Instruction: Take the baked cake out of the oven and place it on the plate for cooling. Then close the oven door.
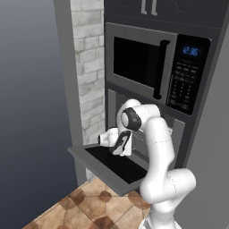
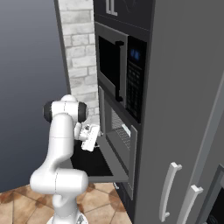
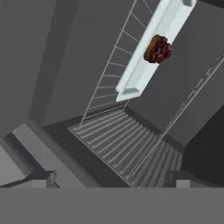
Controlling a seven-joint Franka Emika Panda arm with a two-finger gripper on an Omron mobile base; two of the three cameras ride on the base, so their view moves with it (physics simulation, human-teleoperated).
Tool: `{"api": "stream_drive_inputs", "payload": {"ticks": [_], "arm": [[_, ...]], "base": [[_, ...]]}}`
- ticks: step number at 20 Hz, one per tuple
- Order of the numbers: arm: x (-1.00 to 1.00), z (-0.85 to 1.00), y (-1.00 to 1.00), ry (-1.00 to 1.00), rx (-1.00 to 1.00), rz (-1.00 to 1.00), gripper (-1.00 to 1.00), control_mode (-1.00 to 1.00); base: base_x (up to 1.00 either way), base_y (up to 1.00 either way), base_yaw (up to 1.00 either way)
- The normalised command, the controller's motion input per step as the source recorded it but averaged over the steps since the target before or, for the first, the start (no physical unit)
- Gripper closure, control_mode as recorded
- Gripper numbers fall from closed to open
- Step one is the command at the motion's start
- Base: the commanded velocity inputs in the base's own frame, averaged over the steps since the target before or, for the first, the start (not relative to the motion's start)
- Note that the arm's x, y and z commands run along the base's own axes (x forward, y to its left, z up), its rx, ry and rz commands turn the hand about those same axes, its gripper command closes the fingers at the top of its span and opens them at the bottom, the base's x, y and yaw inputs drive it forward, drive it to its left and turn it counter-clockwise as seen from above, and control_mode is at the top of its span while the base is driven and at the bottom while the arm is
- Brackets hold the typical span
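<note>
The cake is a small brown round with a dark red, lumpy topping. It sits on a pale, light blue tray that rests on a wire rack well inside the oven, toward the far end of the cavity as the hand camera sees it. That view is strongly rolled, so which rack level this is in the room's terms is hard to call.

I judge the cake light and soft: it would crumble or dent under a hard pinch, and the topping looks loose enough to smear or shed. The tray looks stiff and smooth, probably slippery between metal fingers, yet it is the safer thing to hold. Taking its near rim, the end closest to the opening, would keep the fingers off the cake. The tray would then have to stay level while it slides out along the rack, as a tilt could send the cake sliding.

A second, higher wire rack shows nearly edge-on. The oven door is folded down flat, its dark glass facing up. The gripper hangs just above the door at the mouth of the oven, pointed inward and well short of the tray. It holds nothing, but I cannot tell how far apart the fingers stand.

Above the oven sits the microwave, with brick wall to its left.
</note>
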Motion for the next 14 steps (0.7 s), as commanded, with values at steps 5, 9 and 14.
{"api": "stream_drive_inputs", "payload": {"ticks": [5, 9, 14], "arm": [[0.67, -0.39, -0.40, -0.01, -0.03, -0.07, -1.00, -1.00], [0.66, -0.52, -0.33, 0.00, -0.04, -0.06, -1.00, -1.00], [0.60, -0.61, -0.27, 0.00, -0.03, -0.05, -1.00, -1.00]], "base": [[0.00, 0.00, 0.00], [0.00, 0.00, 0.00], [0.00, 0.00, 0.00]]}}
